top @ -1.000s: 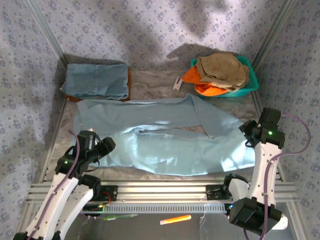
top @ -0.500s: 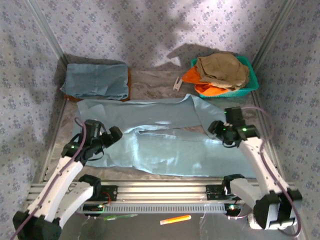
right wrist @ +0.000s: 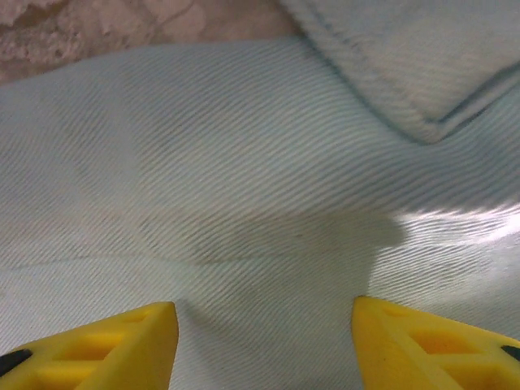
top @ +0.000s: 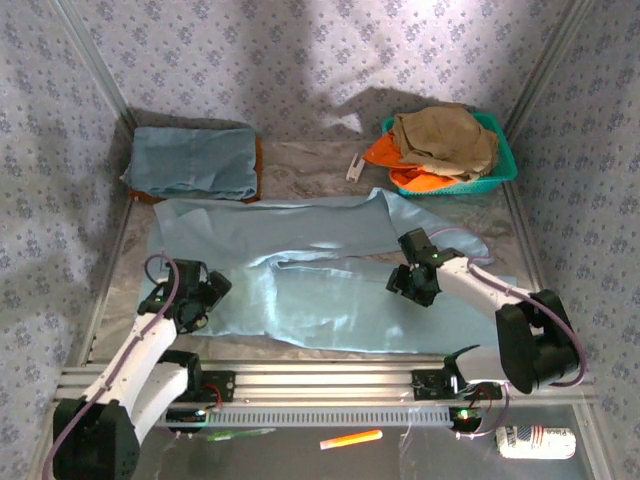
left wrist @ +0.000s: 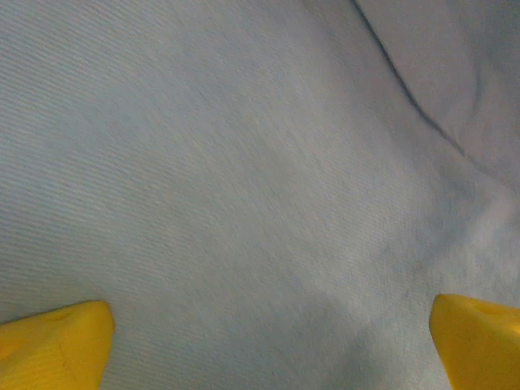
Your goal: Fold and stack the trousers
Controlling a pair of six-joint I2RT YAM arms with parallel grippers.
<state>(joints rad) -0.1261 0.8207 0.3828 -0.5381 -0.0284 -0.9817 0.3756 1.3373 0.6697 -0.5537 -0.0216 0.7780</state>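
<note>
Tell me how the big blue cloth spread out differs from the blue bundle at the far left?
The trousers lie spread long and flat, with creases; the folded bundle is a small, neat rectangle. The folded bundle also looks slightly darker than the trousers. Both are plain blue-grey cloth.

Left arm: reaching forward, low on the left, left gripper (top: pixel 200 298) tipped down, yellow fingertips (left wrist: pixel 57 341) spread wide. Right arm: elbow out right, forearm swung in toward the middle, right gripper (top: pixel 412 285) facing down, fingertips (right wrist: pixel 114 345) likewise well apart.
</note>
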